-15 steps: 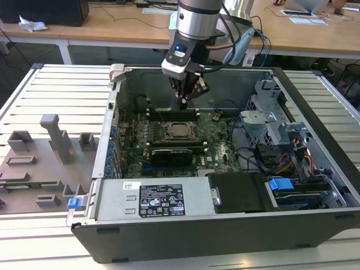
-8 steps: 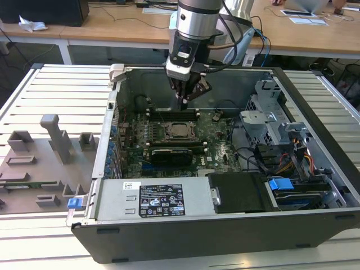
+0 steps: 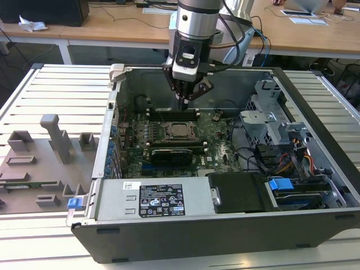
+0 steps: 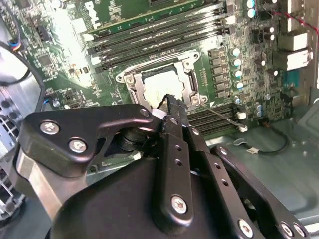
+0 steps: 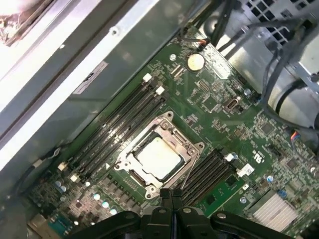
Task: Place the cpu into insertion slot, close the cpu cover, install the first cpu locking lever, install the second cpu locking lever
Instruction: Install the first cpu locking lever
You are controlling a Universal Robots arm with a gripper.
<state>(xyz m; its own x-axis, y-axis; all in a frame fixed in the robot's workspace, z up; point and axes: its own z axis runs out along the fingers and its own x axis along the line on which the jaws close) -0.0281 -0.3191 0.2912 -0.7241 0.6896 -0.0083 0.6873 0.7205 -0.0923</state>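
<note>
A dark grey metal computer case (image 3: 236, 84) is laid open in the centre of the exterior view, so the green motherboard (image 3: 219, 152) is reachable from above. The black two-fingered gripper (image 3: 184, 102) is held over the socket, jaws pressed together, empty. The thin silver cpu cover (image 5: 175, 136) is laid flat, framing the pale square cpu (image 5: 157, 158), which is seated in its slot

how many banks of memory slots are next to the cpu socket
2. One bank runs along one side of the cpu; the other bank runs along the opposite side, its near end possibly hidden behind the gripper.
</note>
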